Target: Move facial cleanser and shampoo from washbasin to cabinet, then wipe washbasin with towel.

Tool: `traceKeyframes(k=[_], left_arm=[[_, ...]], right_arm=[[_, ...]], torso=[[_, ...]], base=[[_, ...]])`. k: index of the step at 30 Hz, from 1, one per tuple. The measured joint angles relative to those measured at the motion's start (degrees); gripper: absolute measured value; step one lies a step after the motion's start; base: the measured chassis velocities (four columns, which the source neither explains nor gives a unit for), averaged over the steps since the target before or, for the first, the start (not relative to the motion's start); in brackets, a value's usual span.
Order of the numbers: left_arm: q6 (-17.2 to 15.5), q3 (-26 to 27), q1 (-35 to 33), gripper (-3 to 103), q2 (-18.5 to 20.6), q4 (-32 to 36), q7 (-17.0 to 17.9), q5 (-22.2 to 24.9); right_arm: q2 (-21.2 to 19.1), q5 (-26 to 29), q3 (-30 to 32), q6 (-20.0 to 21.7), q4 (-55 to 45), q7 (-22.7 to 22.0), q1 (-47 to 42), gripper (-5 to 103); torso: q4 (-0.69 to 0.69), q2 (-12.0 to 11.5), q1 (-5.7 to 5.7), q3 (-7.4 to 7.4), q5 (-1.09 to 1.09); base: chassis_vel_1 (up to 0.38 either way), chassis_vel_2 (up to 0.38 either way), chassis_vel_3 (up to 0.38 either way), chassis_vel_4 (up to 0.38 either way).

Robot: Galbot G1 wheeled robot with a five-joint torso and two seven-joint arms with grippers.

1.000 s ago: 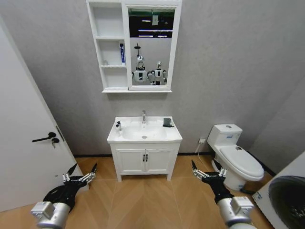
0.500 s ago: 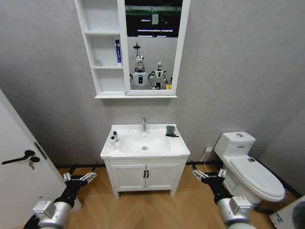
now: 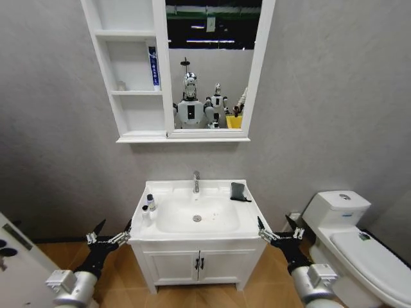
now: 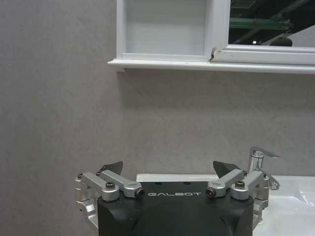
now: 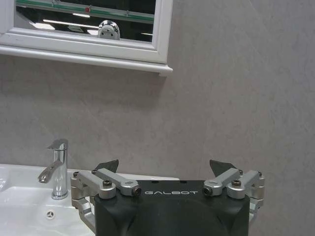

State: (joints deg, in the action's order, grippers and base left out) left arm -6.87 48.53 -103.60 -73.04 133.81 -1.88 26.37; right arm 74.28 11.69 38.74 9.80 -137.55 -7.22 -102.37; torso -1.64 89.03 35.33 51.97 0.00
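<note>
A: Count check?
B: Washbasin (image 3: 247, 221): one, with one tap (image 3: 196, 181). Two small bottles (image 3: 149, 208) on its rim, nearest the left pincer (image 3: 110, 233). One towel (image 3: 239, 191) on the rim, nearer the right pincer (image 3: 277, 230).
A: Up top?
B: One cabinet (image 3: 166, 77), three open shelf compartments, one mirror panel (image 3: 212, 70). One blue tube (image 3: 153, 65) on a shelf.
A: Pincers?
B: Two, both spread. One toilet (image 3: 359, 247) beyond the right one.
</note>
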Motion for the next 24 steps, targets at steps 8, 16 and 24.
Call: traceKeyframes(k=[8,16,24], left_arm=[[0.07,-1.28,1.0,100,-0.01,-0.35,0.92,-1.17],[-0.07,-2.33,3.19,100,-0.06,-1.67,1.79,-2.63],[-0.77,-4.22,4.9,100,-0.05,-2.04,4.09,-3.4]], right_arm=[[-2.47,2.51,-0.39,0.56,2.89,-1.34,3.88,100],[-4.1,3.73,-1.16,0.88,5.72,-1.5,7.52,100],[-6.79,6.17,-1.23,0.98,7.27,-1.51,10.18,100]], torso=[[-0.02,0.02,-0.09,-0.02,0.0],[-0.01,0.05,-0.14,-0.04,0.0],[-0.01,0.02,-0.06,-0.02,0.0]], base=[[-0.076,0.07,0.044,-0.014],[0.036,-0.019,-0.022,0.024],[0.0,0.0,0.0,0.0]])
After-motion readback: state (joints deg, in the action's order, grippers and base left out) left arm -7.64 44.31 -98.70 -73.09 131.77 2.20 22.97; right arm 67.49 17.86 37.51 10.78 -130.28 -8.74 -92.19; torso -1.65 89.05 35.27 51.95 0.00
